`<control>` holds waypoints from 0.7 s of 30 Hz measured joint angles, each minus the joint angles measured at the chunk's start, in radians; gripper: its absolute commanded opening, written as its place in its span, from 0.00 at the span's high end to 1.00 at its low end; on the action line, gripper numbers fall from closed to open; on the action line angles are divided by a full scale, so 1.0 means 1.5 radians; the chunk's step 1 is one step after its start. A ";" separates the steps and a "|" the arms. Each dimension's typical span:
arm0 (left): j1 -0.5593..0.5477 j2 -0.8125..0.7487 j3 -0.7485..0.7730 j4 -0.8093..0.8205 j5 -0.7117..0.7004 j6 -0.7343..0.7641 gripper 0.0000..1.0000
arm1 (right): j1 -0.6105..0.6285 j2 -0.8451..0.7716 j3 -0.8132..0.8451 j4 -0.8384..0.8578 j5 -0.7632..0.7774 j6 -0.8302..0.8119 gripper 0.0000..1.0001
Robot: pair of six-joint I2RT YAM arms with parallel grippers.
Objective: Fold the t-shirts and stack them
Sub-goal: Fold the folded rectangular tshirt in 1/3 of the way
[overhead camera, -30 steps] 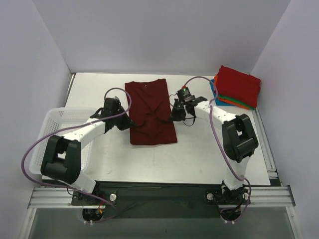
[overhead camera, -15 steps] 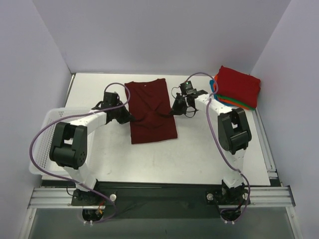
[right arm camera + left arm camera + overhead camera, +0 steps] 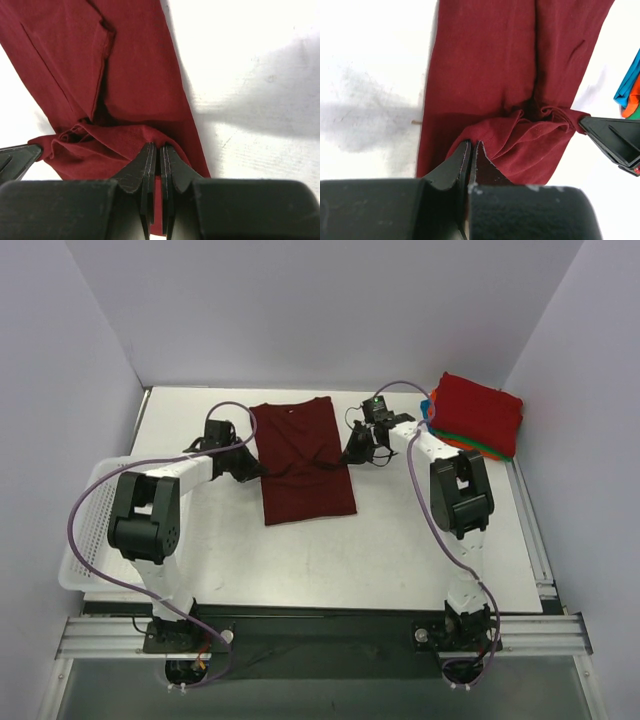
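The dark maroon t-shirt point(image 3: 303, 460) lies as a long folded strip in the middle of the table. My left gripper point(image 3: 258, 470) is shut on its left edge point(image 3: 485, 137). My right gripper point(image 3: 347, 460) is shut on its right edge point(image 3: 125, 137). Between the two grips the cloth bunches into a raised ridge. A stack of folded t-shirts point(image 3: 477, 412) sits at the far right, bright red on top, with orange, green and blue edges showing below.
A white mesh basket point(image 3: 92, 530) stands on the table's left side. Purple cables loop from both arms above the table. The booth walls close in behind and at both sides.
Both grippers have moved away from me along the shirt's edges, carrying the pinched cloth. The shirt's near end has drawn up slightly.
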 measured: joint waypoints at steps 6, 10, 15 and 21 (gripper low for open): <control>0.006 0.024 0.025 0.002 0.010 0.000 1.00 | -0.008 0.013 0.036 -0.010 -0.007 0.000 1.00; 0.013 0.034 0.048 0.002 0.014 0.000 1.00 | -0.014 0.022 0.064 -0.010 -0.012 0.000 1.00; 0.023 0.059 0.074 0.004 0.027 0.001 1.00 | -0.018 0.050 0.096 -0.010 -0.014 -0.001 1.00; 0.033 0.084 0.075 0.022 0.041 0.001 0.93 | -0.019 0.099 0.148 -0.018 -0.022 -0.015 1.00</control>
